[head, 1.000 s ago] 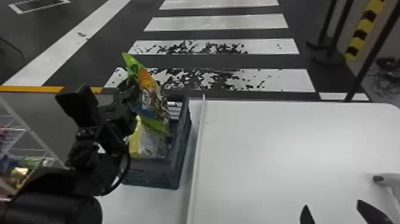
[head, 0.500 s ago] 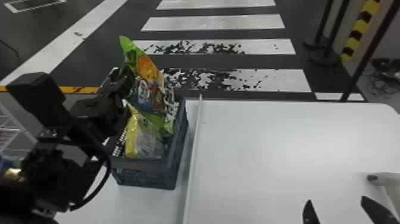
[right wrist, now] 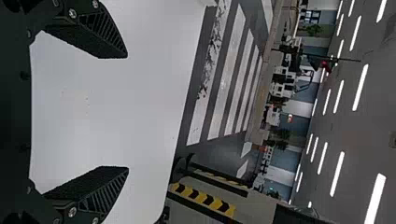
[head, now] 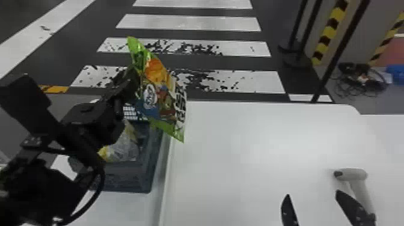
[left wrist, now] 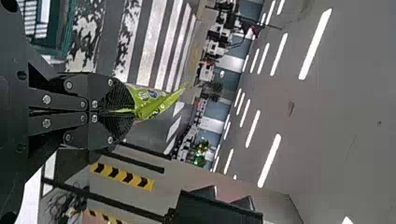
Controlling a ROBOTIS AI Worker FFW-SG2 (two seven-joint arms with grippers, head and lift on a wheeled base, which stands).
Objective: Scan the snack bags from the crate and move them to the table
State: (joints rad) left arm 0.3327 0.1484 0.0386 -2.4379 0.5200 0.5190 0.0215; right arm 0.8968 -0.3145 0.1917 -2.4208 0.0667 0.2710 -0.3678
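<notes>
Green snack bag (head: pixel 160 96): so this one was up in the air over the crate's (head: pixel 129 177) right side, printed front showing to the head cam. Couldn't tell if it touched the rim at all.
Bag's long axis: on a slant in the head view, upper left down to lower right, nowhere near flat.
Bag's ends: plain green tip pointed up and away past the crate's far side; the bottom corner aimed down and right, out past the crate's right rim towards the worktop (head: pixel 255 156).
Left tool (head: pixel 130 81): above the crate, fingers squeezed together on the bag's green edge. In the left wrist view a green corner stuck out beyond them, tapering to a point.
Yellow-and-clear bag (head: pixel 121 148): sitting inside the crate.
Right tool (head: pixel 314 195): well off to the crate's right, over the worktop, fingers spread wide with nothing between them.
Scanner (head: pixel 353 175): pale handheld thing lying on the worktop, well right of the crate, near the right tool.
</notes>
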